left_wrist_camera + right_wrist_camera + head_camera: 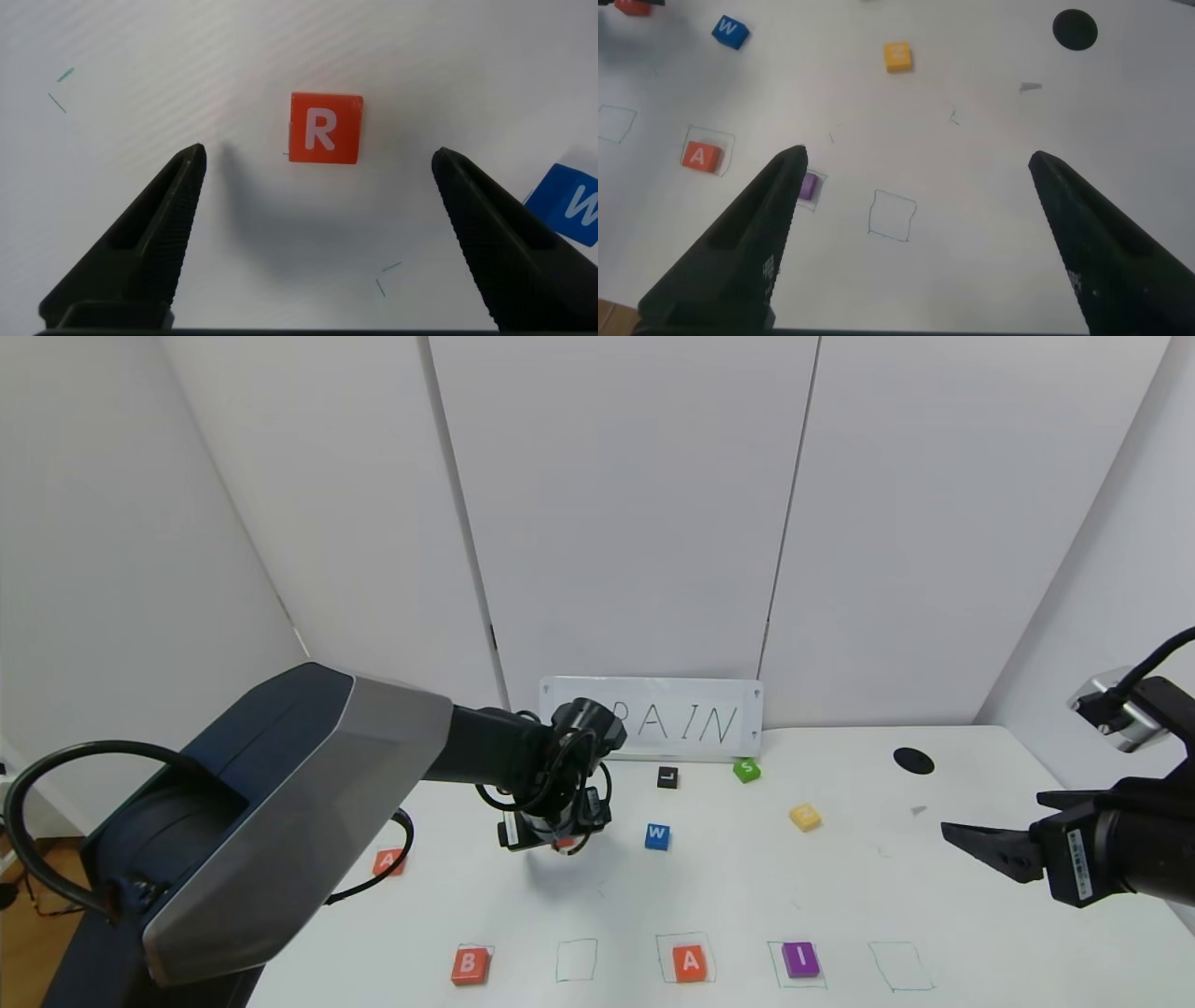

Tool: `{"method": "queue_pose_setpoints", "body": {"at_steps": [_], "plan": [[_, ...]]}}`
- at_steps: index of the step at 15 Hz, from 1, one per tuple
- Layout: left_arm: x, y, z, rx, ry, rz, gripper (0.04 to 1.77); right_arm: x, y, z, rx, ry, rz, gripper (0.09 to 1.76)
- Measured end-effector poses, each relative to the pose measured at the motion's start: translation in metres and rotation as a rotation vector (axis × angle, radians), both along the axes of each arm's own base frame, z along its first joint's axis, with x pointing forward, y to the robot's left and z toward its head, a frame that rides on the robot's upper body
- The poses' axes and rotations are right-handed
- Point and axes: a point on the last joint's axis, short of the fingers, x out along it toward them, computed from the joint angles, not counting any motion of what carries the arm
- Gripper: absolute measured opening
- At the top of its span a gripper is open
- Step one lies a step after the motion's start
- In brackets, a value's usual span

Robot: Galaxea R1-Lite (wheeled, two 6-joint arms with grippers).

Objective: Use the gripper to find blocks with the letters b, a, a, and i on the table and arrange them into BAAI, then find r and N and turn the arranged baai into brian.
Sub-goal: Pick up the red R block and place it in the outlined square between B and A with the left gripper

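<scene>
Left tool (318, 177) pointing down over r (323, 128), fingers spread wide, right tool (990, 847) released, parked aside.

– How many blocks are on the table (934, 896)?
– Nine. Four are orange-red: the B block (470, 965), the R block (322, 128), the left A block (387, 861) and the front A block (689, 963).
– And the others?
– One each: purple block (800, 959), blue block (656, 836), yellow block (805, 817), green block (746, 769), black block (667, 777).
– Drawn squares (576, 959)?
– Five. Also one round hole (913, 761) and one sign (691, 721).
</scene>
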Motion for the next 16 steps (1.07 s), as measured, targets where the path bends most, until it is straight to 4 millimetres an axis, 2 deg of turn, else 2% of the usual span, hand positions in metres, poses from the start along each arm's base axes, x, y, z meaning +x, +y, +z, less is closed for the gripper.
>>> {"method": "queue_pose_setpoints", "body": {"at_steps": [7,10,14,15,16], "plan": [[0.001,0.001,-0.006,0.009,0.009,0.001,1.72,0.0,0.001,0.0,0.0,0.001,0.005,1.71],[0.002,0.001,-0.008,0.013,0.013,0.0,1.19,0.0,0.001,0.0,0.0,0.002,0.005,1.71],[0.002,0.0,-0.011,0.015,0.017,-0.001,0.74,-0.001,0.001,-0.001,-0.001,0.002,0.006,1.71],[0.002,0.0,-0.012,0.016,0.018,-0.001,0.48,-0.001,0.001,-0.001,0.0,0.003,0.006,1.71],[0.002,0.0,-0.012,0.016,0.018,-0.001,0.48,-0.001,0.001,-0.001,-0.001,0.003,0.007,1.71]]}}
